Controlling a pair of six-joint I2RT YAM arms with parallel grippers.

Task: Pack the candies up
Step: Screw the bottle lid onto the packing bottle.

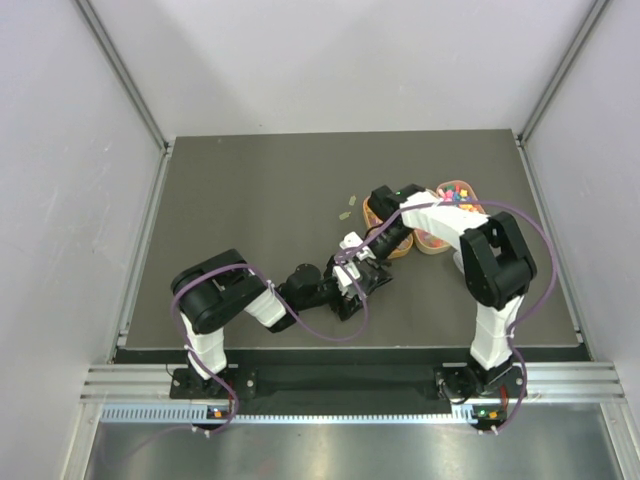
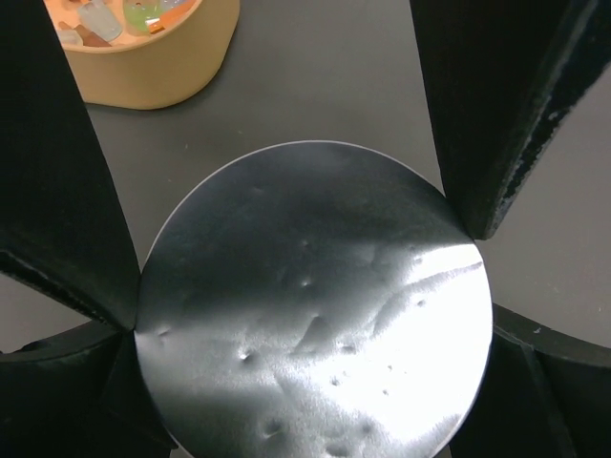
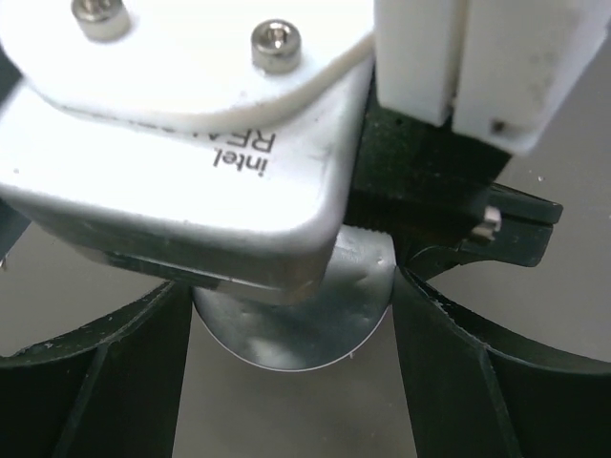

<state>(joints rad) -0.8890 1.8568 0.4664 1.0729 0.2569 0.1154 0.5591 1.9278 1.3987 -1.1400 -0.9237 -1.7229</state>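
A round dish with a dented silver top lies low over the table between the black fingers of my left gripper, which is shut on its two edges. My right gripper reaches in from the opposite side. Its fingers stand against both sides of the same dish. In the top view both grippers meet mid-table, the left and the right. Candies fill the orange trays. A few candies show in the tray at the left wrist view's corner.
Three orange oval trays sit side by side at the right back, partly under the right arm. One tray's wall is close beyond the dish. Two loose pieces lie on the dark table. The left wrist's white camera housing fills the right wrist view.
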